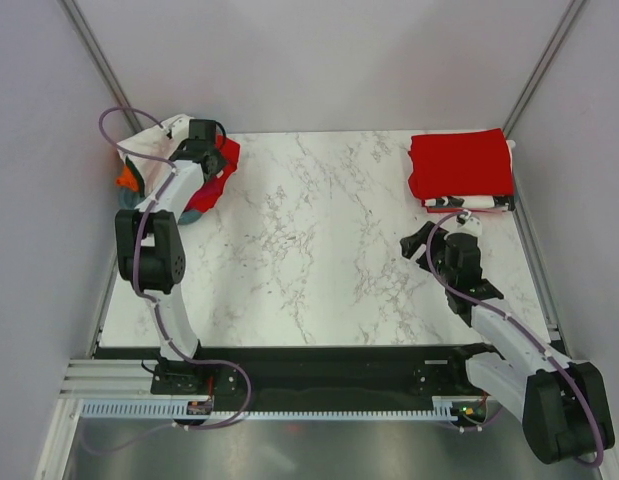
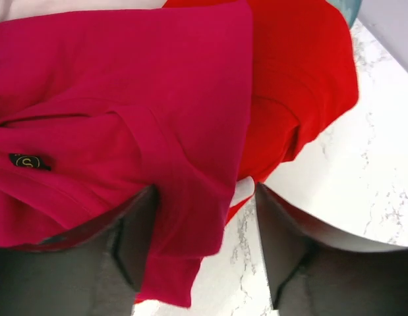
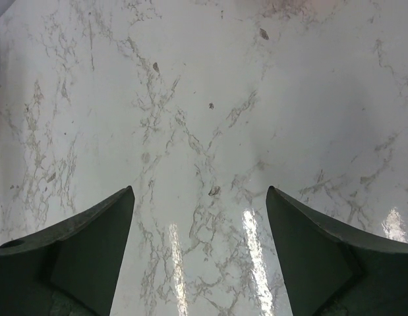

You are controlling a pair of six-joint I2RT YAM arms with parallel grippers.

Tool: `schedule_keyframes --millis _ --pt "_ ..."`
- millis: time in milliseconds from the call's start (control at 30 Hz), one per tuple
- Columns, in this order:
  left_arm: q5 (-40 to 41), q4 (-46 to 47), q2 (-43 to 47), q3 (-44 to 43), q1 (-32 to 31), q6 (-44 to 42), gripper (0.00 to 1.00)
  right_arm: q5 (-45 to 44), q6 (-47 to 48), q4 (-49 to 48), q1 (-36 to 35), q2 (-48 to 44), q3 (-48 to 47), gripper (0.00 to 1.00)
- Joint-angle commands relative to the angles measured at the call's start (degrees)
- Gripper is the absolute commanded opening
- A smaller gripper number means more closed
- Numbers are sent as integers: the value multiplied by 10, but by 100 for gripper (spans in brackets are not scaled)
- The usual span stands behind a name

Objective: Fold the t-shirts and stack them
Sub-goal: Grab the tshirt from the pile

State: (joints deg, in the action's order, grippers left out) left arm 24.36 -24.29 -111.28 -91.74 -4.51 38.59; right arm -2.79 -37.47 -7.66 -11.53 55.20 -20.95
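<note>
Left gripper (image 2: 204,197) is down at the far-left pile, fingers spread around a fold of the crimson t-shirt (image 2: 124,99) (lying between them, not pinched), with the bright red t-shirt (image 2: 296,79) just beside it. My right gripper (image 3: 198,197) hangs spread wide over the marble table (image 3: 204,79), and the folded stack (image 1: 461,168) sits at the far right.

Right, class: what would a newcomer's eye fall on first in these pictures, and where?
A bright red folded t-shirt tops a neat stack at the far right corner of the marble table. At the far left, the left gripper straddles a crumpled crimson-magenta t-shirt; the right gripper hangs open over bare marble.
</note>
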Motion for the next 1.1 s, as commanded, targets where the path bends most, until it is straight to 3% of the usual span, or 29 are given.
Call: schedule_keyframes --millis 0,33,200,300,333,500,800,967,1067 --pt "31 -37 -22 -50 4 -33 64 4 12 4 -2 -11 -16 89" --pt "38 -39 -24 -50 4 -33 58 4 13 3 -2 -11 -17 88" --pt "46 -49 -28 -39 9 -26 49 -4 15 8 -2 -9 -23 84" --pt "49 -51 -25 -34 14 -37 19 -5 15 7 -2 -12 -25 80" --pt "53 -53 -20 -34 14 -40 2 -4 15 7 -2 -12 -25 79" --pt "75 -61 49 -26 14 -58 2 4 14 3 -2 -9 -34 75" --pt "33 -61 253 -67 11 -105 2 16 35 38 -2 0 -110 80" --pt "-103 -60 338 -131 2 -96 2 23 31 46 -2 -11 -124 84" --pt "-157 -22 381 -157 -46 -53 2 26 28 43 -2 -16 -130 87"
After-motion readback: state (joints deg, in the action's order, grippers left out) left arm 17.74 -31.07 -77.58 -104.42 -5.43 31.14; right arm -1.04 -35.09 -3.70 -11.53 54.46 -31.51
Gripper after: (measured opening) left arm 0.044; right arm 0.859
